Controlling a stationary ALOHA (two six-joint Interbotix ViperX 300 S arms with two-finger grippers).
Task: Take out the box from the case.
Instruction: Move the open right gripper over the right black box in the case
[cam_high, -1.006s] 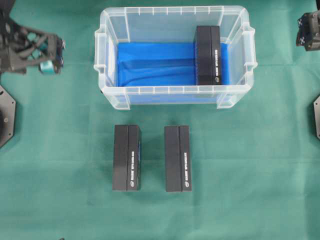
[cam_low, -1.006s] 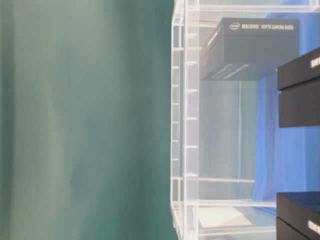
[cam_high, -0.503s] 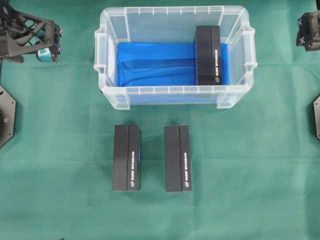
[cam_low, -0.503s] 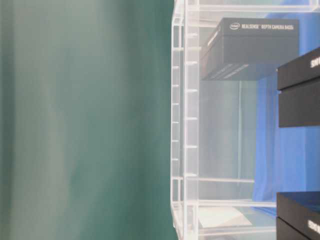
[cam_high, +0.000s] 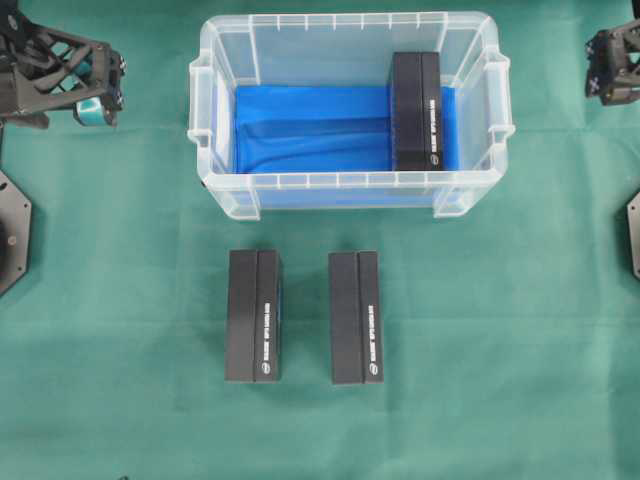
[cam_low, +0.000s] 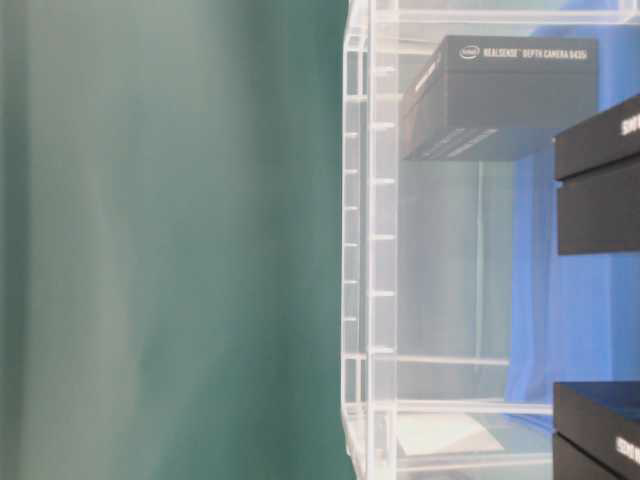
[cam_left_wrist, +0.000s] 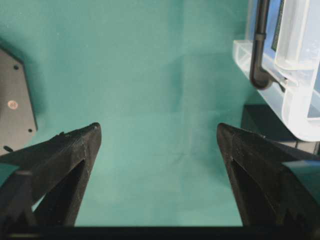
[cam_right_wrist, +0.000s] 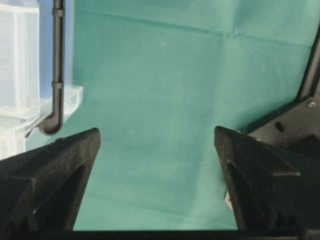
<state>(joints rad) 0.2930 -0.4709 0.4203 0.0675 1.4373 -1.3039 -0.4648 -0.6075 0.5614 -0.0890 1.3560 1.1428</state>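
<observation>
Overhead, my left claw (cam_high: 100, 90) and right claw (cam_high: 603, 75) gape wide, empty, either side of the case (cam_high: 350, 25), where one box (cam_high: 417, 110) lies.

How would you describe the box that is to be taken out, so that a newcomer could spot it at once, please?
Find the clear plastic case with blue lining at the top of the green cloth. The box is the black one standing against its right-hand wall. The two matching black boxes lie outside, on the cloth.
</observation>
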